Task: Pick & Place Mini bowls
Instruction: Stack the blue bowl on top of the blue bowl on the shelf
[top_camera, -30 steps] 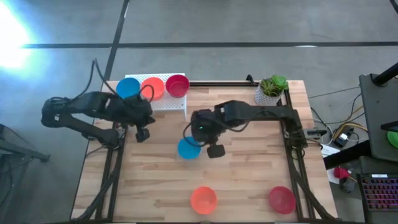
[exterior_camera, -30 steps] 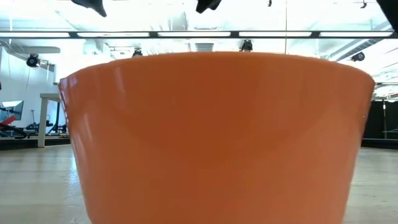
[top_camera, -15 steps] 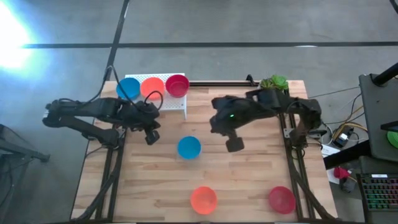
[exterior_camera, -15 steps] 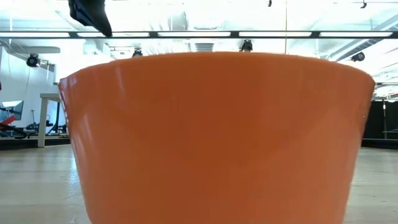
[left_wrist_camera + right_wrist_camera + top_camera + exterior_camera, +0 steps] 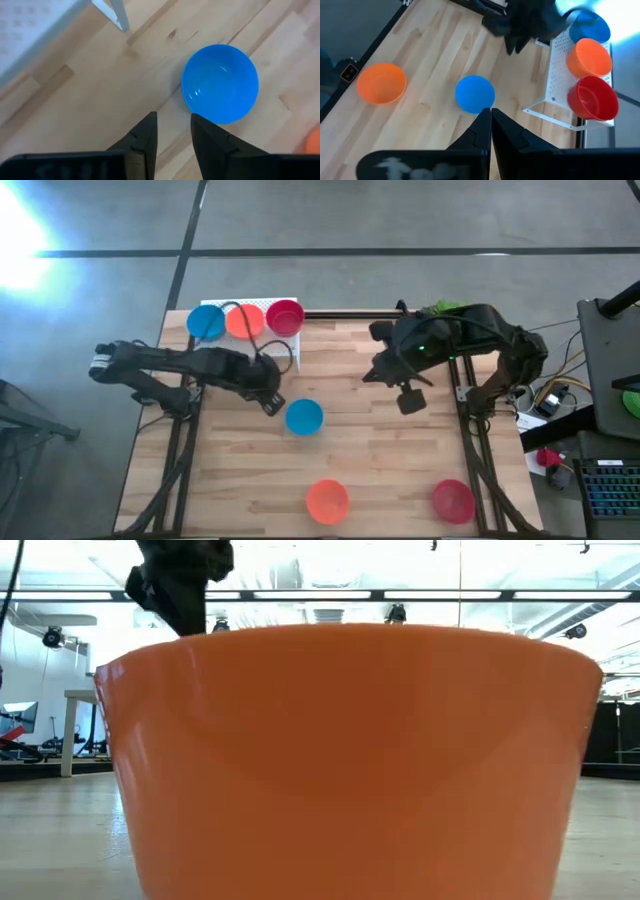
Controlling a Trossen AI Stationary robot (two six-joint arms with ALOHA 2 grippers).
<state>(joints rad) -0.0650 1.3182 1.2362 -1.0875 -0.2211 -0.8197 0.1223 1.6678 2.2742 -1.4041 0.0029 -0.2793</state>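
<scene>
A blue mini bowl (image 5: 304, 417) (image 5: 220, 82) stands mouth up on the wooden table, touched by nothing. My left gripper (image 5: 273, 404) (image 5: 172, 131) hovers just to its left, open and empty, with the bowl beyond its fingertips. My right gripper (image 5: 408, 400) (image 5: 490, 118) is shut and empty, off toward the table's right side. An orange mini bowl (image 5: 327, 500) (image 5: 350, 760) and a red one (image 5: 453, 500) sit near the front edge. Blue (image 5: 206, 322), orange (image 5: 244, 321) and red (image 5: 285, 316) mini bowls sit on a white rack (image 5: 270, 345) at the far left.
A white pot with a green plant (image 5: 443, 310) stands at the far right corner, partly under my right arm. The white rack's leg (image 5: 117, 12) stands close behind my left gripper. Bare wood lies between the blue bowl and the front bowls.
My left gripper has moved from beside the rack toward the table's right and near side, coming down next to the blue bowl. My right gripper has drawn away from the blue bowl toward the table's right edge. The blue bowl has stayed in place.
</scene>
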